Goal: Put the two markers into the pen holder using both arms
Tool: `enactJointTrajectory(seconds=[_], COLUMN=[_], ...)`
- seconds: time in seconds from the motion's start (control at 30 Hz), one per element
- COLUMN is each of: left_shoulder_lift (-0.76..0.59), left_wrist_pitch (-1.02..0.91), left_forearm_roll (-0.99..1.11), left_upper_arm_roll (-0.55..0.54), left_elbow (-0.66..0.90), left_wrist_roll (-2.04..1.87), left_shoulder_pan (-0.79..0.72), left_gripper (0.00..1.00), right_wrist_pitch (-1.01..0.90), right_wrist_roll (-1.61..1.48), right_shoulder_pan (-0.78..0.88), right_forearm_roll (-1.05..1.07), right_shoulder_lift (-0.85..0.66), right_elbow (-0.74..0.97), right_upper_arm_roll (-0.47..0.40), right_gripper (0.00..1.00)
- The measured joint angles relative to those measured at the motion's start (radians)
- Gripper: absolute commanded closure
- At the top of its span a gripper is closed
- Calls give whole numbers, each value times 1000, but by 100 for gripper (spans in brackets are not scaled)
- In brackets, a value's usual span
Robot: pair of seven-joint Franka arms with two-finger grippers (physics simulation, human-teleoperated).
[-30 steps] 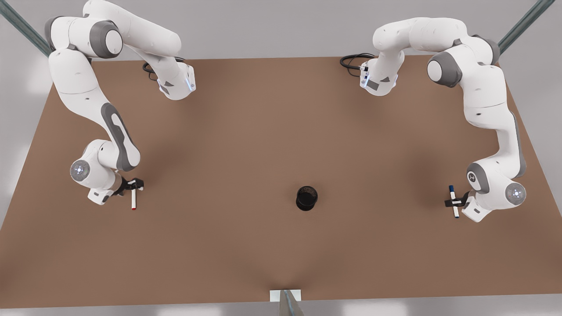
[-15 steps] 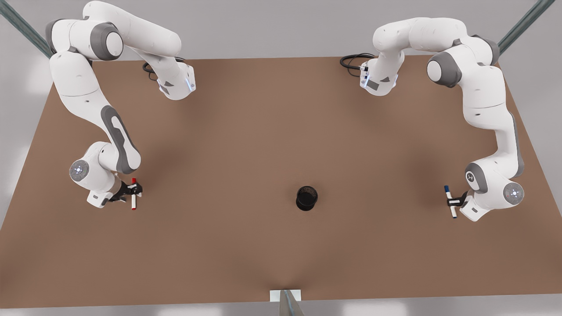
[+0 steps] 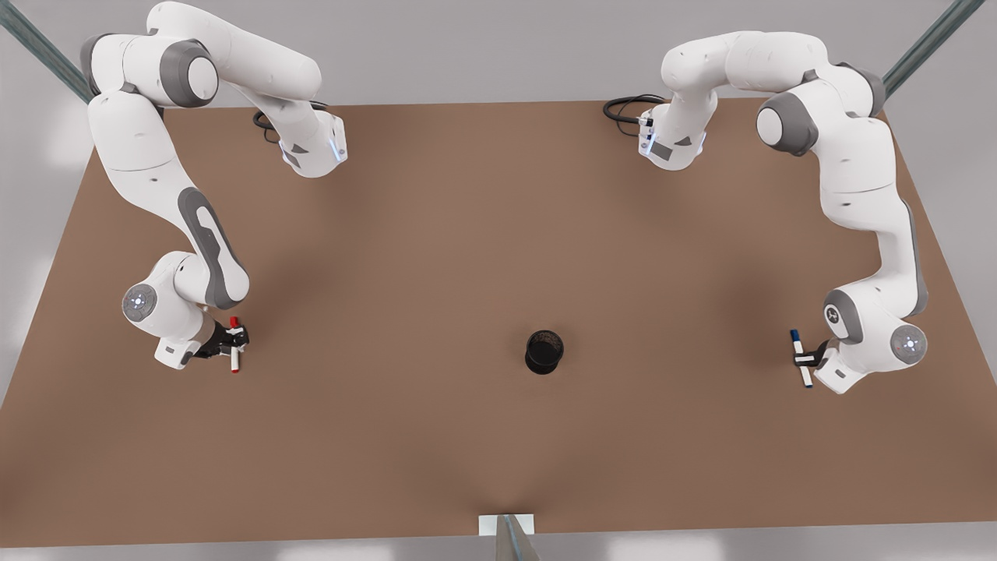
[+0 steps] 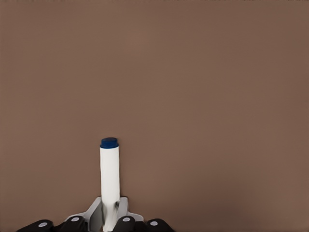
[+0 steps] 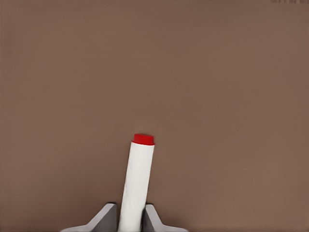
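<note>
Brown and matte, the wide table top (image 3: 436, 234) carries both white jointed arms on its far edge, with pale grey wall behind. Your small black cylindrical mesh pen holder (image 3: 544, 351) stands upright near the middle of the table, well apart from both grippers; you cannot tell from its dark mouth whether anything is inside, and no marker sticks out of it.

On the front view's right, your left gripper (image 3: 804, 359) has its fingers clamped on the thin white-barrelled marker with the dark blue cap (image 3: 801, 358), gripping the barrel about midway. In the left wrist view the left gripper (image 4: 110, 217) pinches that blue-capped marker (image 4: 109, 179) close against the barrel, the blue end pointing away toward the table.

On the front view's left, your right gripper (image 3: 233, 338) is clenched on the thin white-barrelled marker with the red cap (image 3: 234, 345). In the right wrist view the right gripper (image 5: 131, 217) squeezes the red-capped marker (image 5: 139, 179), which leans slightly.
</note>
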Motion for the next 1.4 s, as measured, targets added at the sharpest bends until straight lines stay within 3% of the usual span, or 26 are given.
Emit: enactJointTrajectory(seconds=[0.17,0.5,0.73,1.07,1.13,1.4], left_shoulder_lift=[1,-47,-205,-160,-151,-98], left_wrist_pitch=[1,-7,-154,-208,-163,-23], left_forearm_roll=[4,6,-30,-97,-99,-107], left_upper_arm_roll=[0,0,-2,-108,-40,526], left_elbow=[1,-5,-18,212,224,201], left_wrist_roll=[-11,-46,-213,-746,-869,-1296], left_shoulder_pan=[-1,-28,-329,-627,-707,-1219], left_gripper=[74,78,78,78,78,78], right_wrist_pitch=[-1,-10,-57,-148,-155,-169], right_wrist_roll=[-7,-22,-35,-53,-56,-67], right_shoulder_pan=[-4,-4,-28,-22,-23,-23], right_forearm_roll=[-2,-1,52,149,166,200], right_shoulder_lift=[1,4,-8,-7,2,47], right_elbow=[7,22,65,173,190,283], right_upper_arm_roll=[0,6,69,219,252,417], right_gripper=[71,72,72,72,72,72])
